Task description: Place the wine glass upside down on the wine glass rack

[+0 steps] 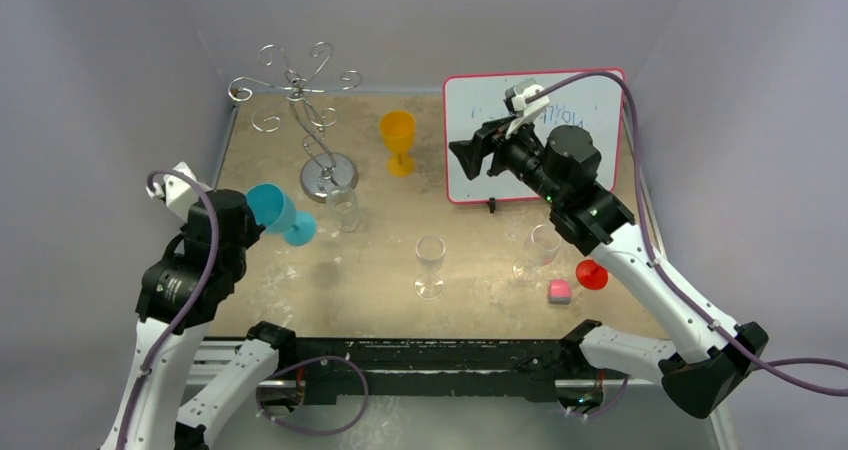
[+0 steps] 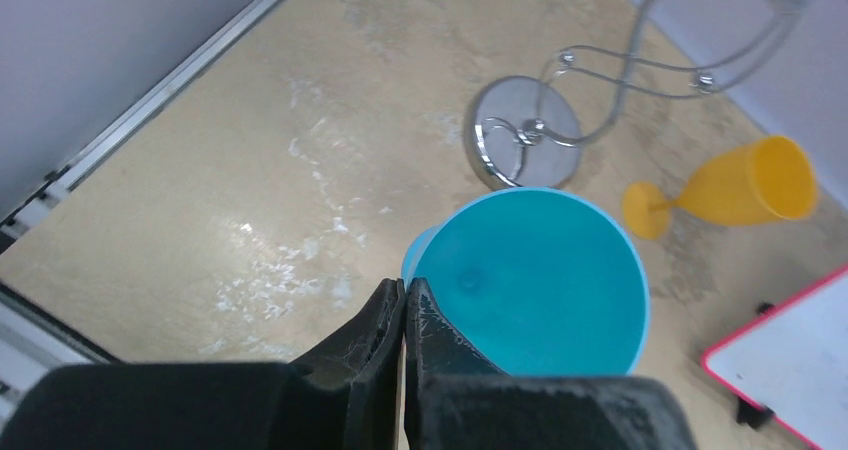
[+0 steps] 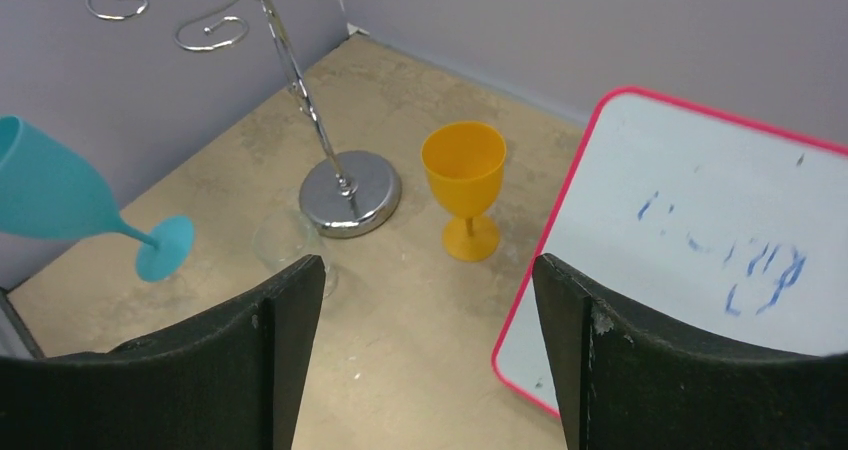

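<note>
The left gripper [image 2: 404,295] is clenching the teal glass [image 2: 530,280] by its rim, holding it tilted in the air near the rack [image 1: 328,178] (foot rackward). The right gripper [image 3: 430,280] is hanging released. Next, probably: passing the glass to the right gripper.

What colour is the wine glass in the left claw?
The wine glass is teal; right wrist view shows it best.
</note>
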